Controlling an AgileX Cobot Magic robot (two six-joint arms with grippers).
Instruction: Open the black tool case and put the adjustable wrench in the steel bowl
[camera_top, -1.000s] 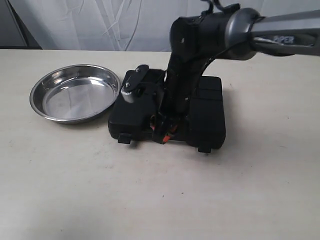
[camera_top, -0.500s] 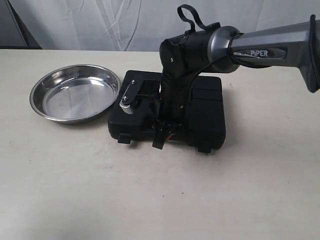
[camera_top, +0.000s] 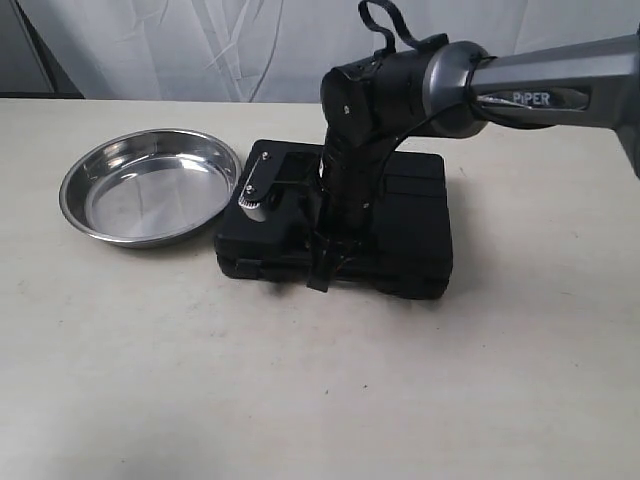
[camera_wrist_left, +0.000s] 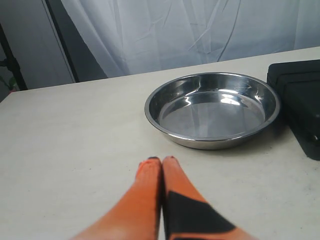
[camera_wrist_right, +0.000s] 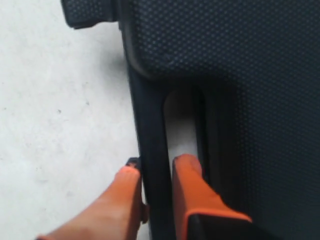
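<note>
The black tool case (camera_top: 415, 215) lies shut in the middle of the table, right of the steel bowl (camera_top: 150, 186). My right gripper (camera_top: 322, 275) reaches down over the lid to the case's front edge. In the right wrist view the right gripper (camera_wrist_right: 157, 167) is shut on the handle bar of the black tool case (camera_wrist_right: 240, 65), one finger in the handle slot and the other outside the edge. My left gripper (camera_wrist_left: 161, 160) is shut and empty, over the table, short of the steel bowl (camera_wrist_left: 212, 110). The adjustable wrench is out of view.
The bowl is empty and nearly touches the case's left side. A corner of the case (camera_wrist_left: 300, 100) shows beside the bowl in the left wrist view. Beige table (camera_top: 300, 390) stretches in front of both; a white curtain hangs behind.
My right gripper has come down onto the case's front handle. The front edge of the case now looks slightly raised, and a latch tab still sticks out.
</note>
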